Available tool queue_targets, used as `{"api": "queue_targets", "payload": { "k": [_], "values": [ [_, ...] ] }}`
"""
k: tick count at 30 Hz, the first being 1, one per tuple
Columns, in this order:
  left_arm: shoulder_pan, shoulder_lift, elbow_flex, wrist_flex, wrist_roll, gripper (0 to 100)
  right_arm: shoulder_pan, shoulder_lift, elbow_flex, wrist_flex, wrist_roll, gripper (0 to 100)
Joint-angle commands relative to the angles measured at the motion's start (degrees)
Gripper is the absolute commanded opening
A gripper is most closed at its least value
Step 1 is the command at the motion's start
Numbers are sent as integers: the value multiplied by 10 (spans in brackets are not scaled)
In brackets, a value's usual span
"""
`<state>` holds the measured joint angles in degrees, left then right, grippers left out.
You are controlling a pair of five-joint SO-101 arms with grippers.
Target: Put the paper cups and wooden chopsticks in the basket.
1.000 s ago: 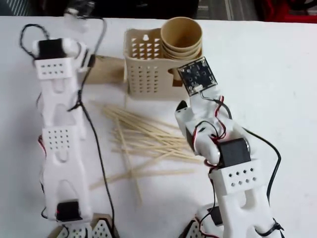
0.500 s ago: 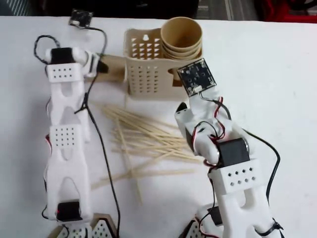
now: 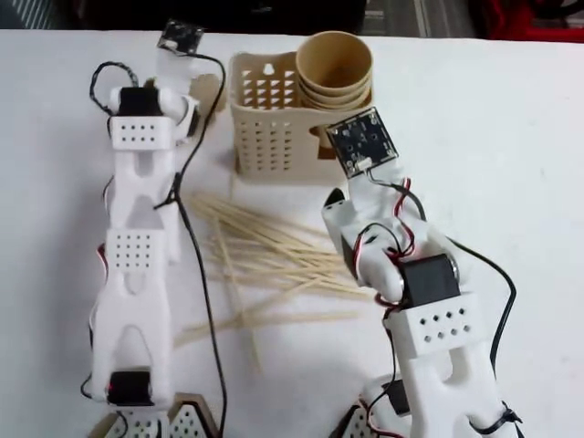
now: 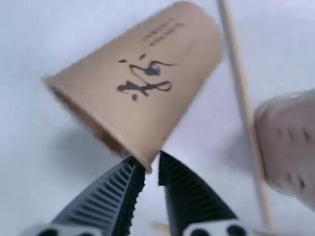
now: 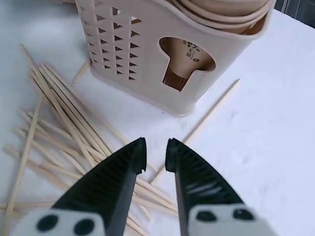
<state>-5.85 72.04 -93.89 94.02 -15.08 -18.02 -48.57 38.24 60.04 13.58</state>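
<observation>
A tan paper cup (image 4: 142,93) hangs tilted over the white table, its rim pinched in my left gripper (image 4: 151,168), which is shut on it. In the high view this cup (image 3: 208,91) sits just left of the beige basket (image 3: 265,123). Several more paper cups (image 3: 334,62) stand stacked inside the basket's right half. Wooden chopsticks (image 3: 265,255) lie scattered on the table between the two arms. My right gripper (image 5: 155,147) hovers slightly open and without a load over the chopsticks (image 5: 64,118), a short way in front of the basket (image 5: 147,44).
A single chopstick (image 5: 202,123) lies apart beside the basket's corner. Another chopstick (image 4: 243,98) runs past the held cup, next to the basket's wall (image 4: 290,142). Cables trail along the left arm (image 3: 137,265). Bare white table spreads to the right of the basket.
My left arm has swung right and toward the basket, carrying the paper cup from beside the basket's lower left up to its left wall. The right arm has kept still.
</observation>
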Motion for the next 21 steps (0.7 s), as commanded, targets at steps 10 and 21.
{"api": "queue_targets", "payload": {
  "k": [10, 21],
  "values": [
    [14, -138, -20, 62, -8, 22, 1, -10, -4, -12, -3, 77],
    [-14, -258, -18, 85, -8, 21, 2, -15, -4, -11, -3, 77]
  ]
}}
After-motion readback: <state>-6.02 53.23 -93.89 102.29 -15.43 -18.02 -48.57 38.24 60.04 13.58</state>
